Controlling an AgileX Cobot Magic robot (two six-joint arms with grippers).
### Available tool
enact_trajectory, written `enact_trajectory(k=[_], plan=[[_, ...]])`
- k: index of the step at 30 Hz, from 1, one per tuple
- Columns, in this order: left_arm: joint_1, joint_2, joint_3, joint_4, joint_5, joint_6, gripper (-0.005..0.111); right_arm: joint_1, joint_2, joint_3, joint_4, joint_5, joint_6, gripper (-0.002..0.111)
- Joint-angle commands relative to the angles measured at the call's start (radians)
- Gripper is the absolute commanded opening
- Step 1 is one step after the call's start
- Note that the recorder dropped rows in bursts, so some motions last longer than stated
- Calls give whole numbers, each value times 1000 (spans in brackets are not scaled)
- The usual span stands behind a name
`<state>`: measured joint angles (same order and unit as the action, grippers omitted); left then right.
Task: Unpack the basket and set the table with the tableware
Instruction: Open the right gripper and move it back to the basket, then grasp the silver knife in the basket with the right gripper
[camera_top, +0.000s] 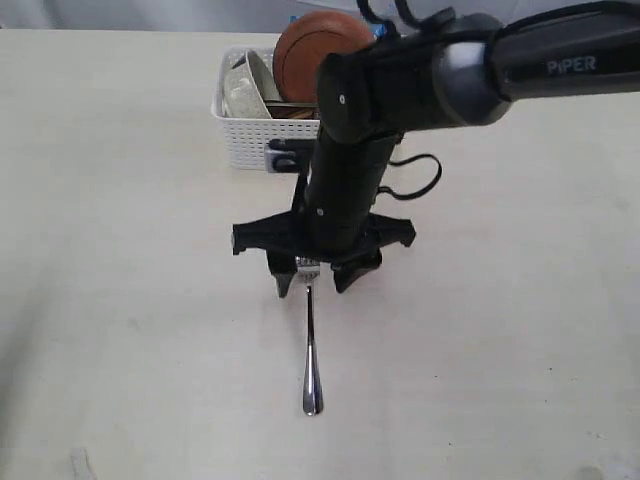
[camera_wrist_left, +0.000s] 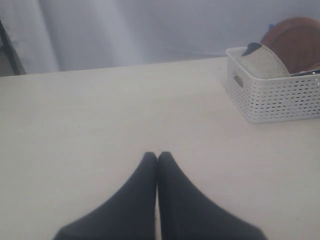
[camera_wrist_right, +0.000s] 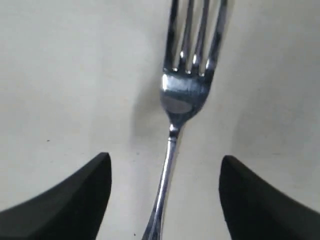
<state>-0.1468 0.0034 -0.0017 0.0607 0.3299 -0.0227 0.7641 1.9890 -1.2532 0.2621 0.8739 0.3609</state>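
A steel fork (camera_top: 310, 340) lies flat on the cream table (camera_top: 120, 250), tines toward the basket, handle toward the front edge. My right gripper (camera_top: 315, 278) hangs over its tine end, open, fingers on either side and apart from it. In the right wrist view the fork (camera_wrist_right: 182, 105) runs between the spread fingers (camera_wrist_right: 80, 200). The white basket (camera_top: 250, 135) stands behind the arm with the off-white bowl (camera_top: 245, 85) and the brown wooden plate (camera_top: 310, 50) standing in it. My left gripper (camera_wrist_left: 158, 156) is shut on nothing, high over bare table; it does not show in the exterior view.
The right arm (camera_top: 480, 60) stretches in from the upper right and hides the basket's right half. In the left wrist view the basket (camera_wrist_left: 272, 97) stands far off to the right, with a pale curtain (camera_wrist_left: 150, 30) behind the table edge.
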Motion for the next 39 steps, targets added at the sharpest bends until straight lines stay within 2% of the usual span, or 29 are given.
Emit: enact_trajectory(k=[1,8,13,15,19,28,32,39], plan=[[-6,-3,2,-5,-10,0,0,-5,-87,-142,-140,141,-33,60],[-6,-3,2,-5,-10,0,0,-9,-118,-451,-519,347,55,59],[-6,-3,2,-5,-10,0,0,-78,-40,-617,-535,347,7,41],[-6,-3,2,-5,-10,0,0,-116,-10,-653,-499,347,-42,39],[-6,-3,2,-5,-10,0,0,-143,53,-664,-475,347,-262,40],[-6,-3,2,-5,-10,0,0,-143,179,-664,-535,347,-445,40],[-6,-3,2,-5,-10,0,0,-143,208,-664,-623,347,-429,40],[-6,-3,2,-5,-10,0,0,-143,268,-664,-670,321,-422,40]])
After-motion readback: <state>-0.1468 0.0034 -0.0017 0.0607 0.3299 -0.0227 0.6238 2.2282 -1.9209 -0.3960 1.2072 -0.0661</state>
